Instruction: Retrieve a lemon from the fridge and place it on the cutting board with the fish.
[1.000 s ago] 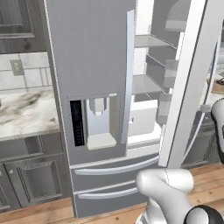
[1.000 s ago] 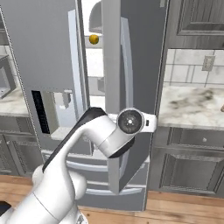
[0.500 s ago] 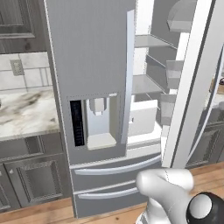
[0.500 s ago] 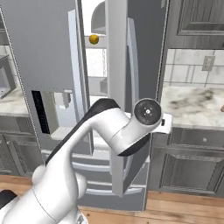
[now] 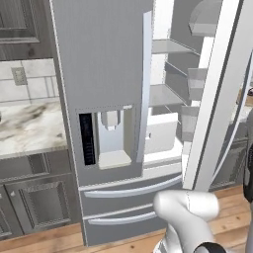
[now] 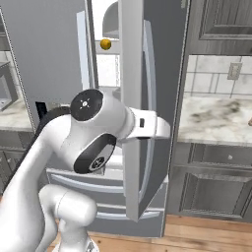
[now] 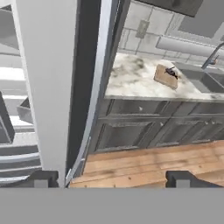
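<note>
Fridge (image 5: 104,89): tall, flat grey, French-door. Left door shut, with a recessed dispenser panel (image 5: 107,138) and a long pale handle. Right door (image 6: 132,93) swung out, edge-on in the right base view. Below, 2 smooth grey drawers (image 5: 128,197) with curved pale pulls. Interior white; bare pale shelves (image 5: 170,47) stacked on the right side, a white bin (image 5: 160,133) low down.

Lemon (image 6: 105,44): small, round, yellow, sitting high inside the fridge, seen through the gap between the doors.

Counter (image 7: 144,78): mottled grey-white marble over dark panelled cabinets, right of the fridge; floor of warm wooden planks.

Cutting board (image 7: 165,76): small light-brown wood, rounded corners, flat on the counter beside the sink (image 7: 201,81). Fish (image 7: 172,71): slim, dark, lying on the board's far edge.

Gripper (image 7: 112,178): fingers spread wide, nothing between them, close beside the open door's edge.
</note>
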